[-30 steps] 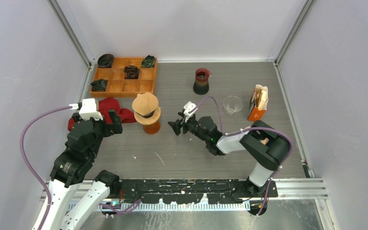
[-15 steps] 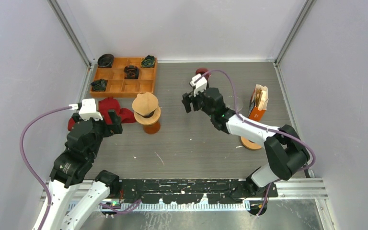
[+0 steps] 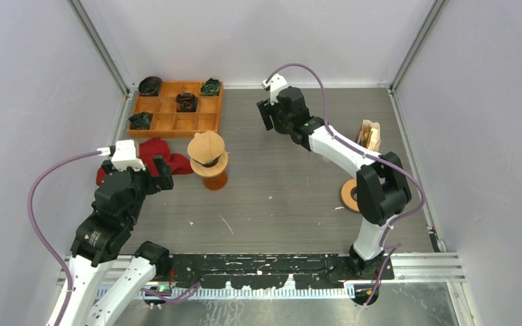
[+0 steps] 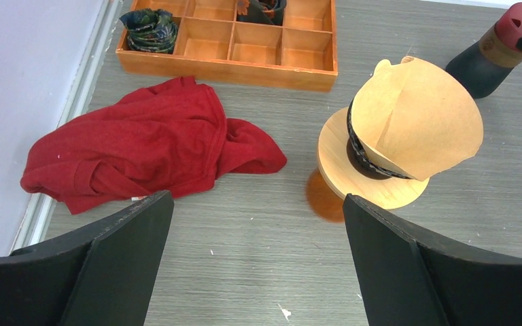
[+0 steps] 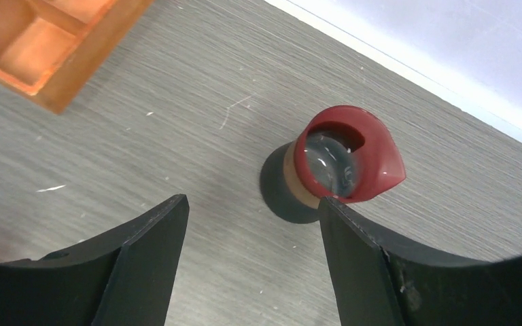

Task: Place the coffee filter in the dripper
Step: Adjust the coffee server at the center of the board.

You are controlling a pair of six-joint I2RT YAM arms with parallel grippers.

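A brown paper coffee filter [image 3: 206,145] sits tilted in the black ring of a wooden dripper stand [image 3: 215,172] left of the table's middle. In the left wrist view the filter [image 4: 414,125] leans right over the wooden disc [image 4: 343,178]. My left gripper [image 3: 158,173] is open and empty, high and to the left of the stand; in its wrist view it [image 4: 257,200] frames bare table. My right gripper [image 3: 266,115] is open and empty, stretched to the far back. In its wrist view it [image 5: 253,204] hangs beside a red-lidded jug [image 5: 343,166].
A red cloth [image 3: 155,155] lies left of the stand. An orange compartment tray [image 3: 166,124] with dark items is at the back left. A box of filters [image 3: 367,139] stands at the right. A wooden ring [image 3: 349,195] lies near the right arm.
My right arm has swung from the table's middle to the far back, over the red-lidded jug, uncovering the wooden ring. The left arm, filter and stand have not moved.
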